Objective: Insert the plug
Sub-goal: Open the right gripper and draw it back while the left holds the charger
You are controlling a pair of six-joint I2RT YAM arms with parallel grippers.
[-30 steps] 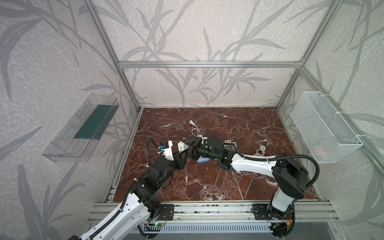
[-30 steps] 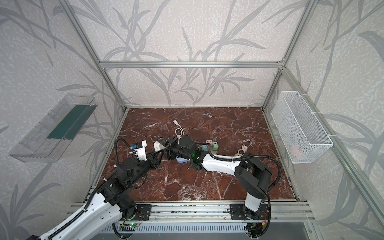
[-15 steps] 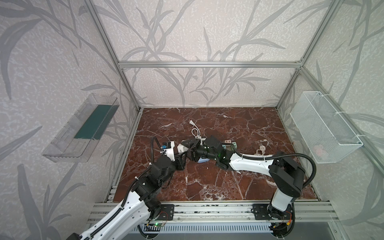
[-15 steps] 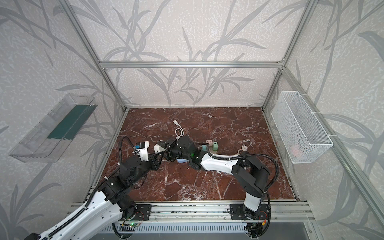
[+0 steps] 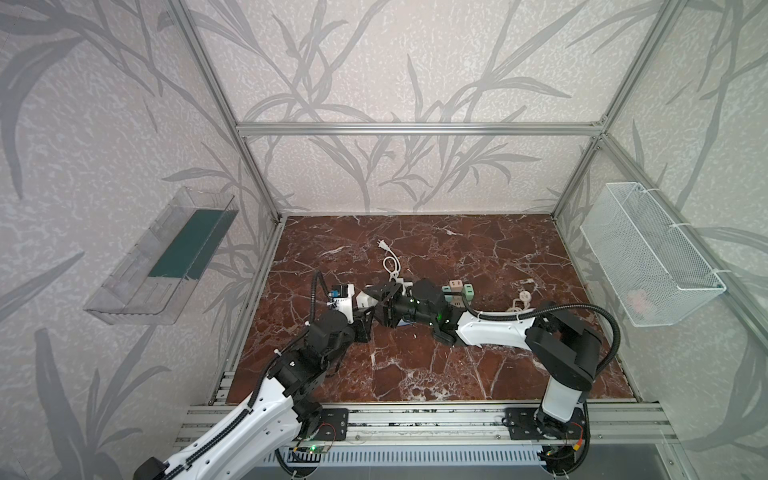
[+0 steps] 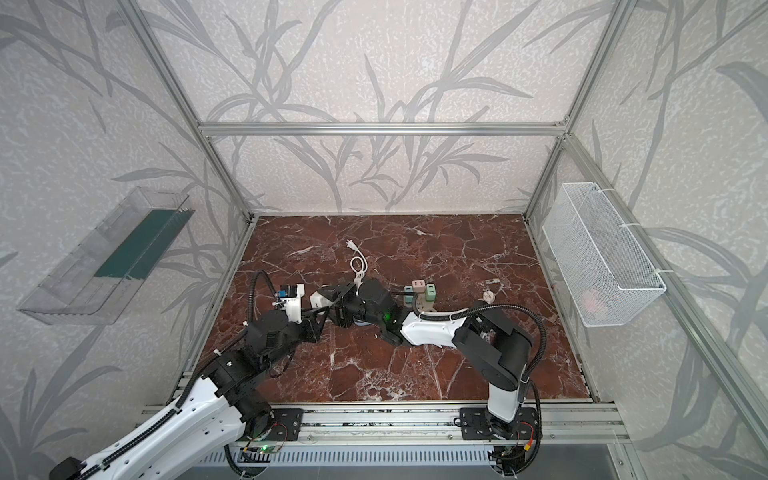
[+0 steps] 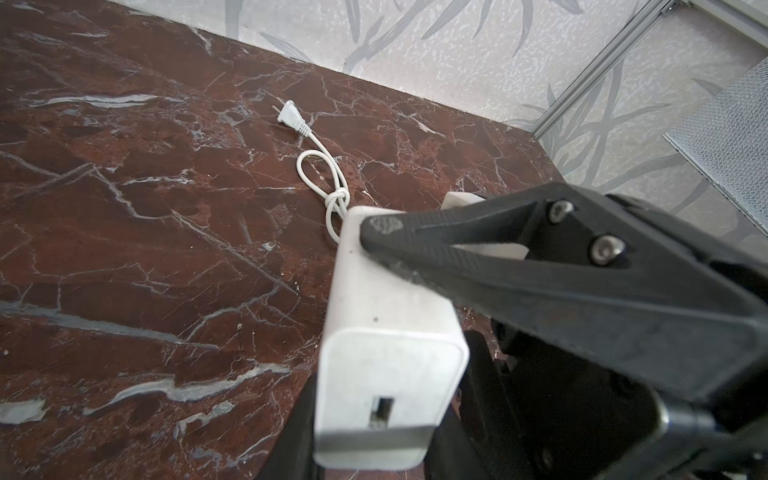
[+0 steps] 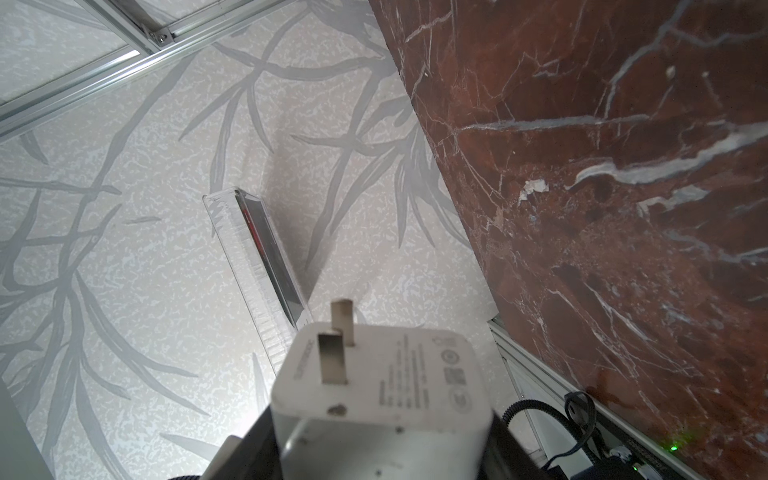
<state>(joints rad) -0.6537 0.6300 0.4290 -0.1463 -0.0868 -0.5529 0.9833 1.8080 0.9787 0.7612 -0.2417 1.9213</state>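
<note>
Our right pincer [image 8: 384,461] clamps the white charger [image 8: 374,399], mid-frame in both top views. The left pincer [image 7: 388,386] grips its port end. Sockets [image 5: 457,289] sit to the right, on the bench [image 5: 415,365]. A cord [image 5: 390,266] lies above.

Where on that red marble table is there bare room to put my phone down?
Crowded: the middle, where the left hand and right hand meet at the white charger, with the white cord just behind. Bare: the front middle strip of the table before them, and the back right corner beyond the socket cube.
</note>
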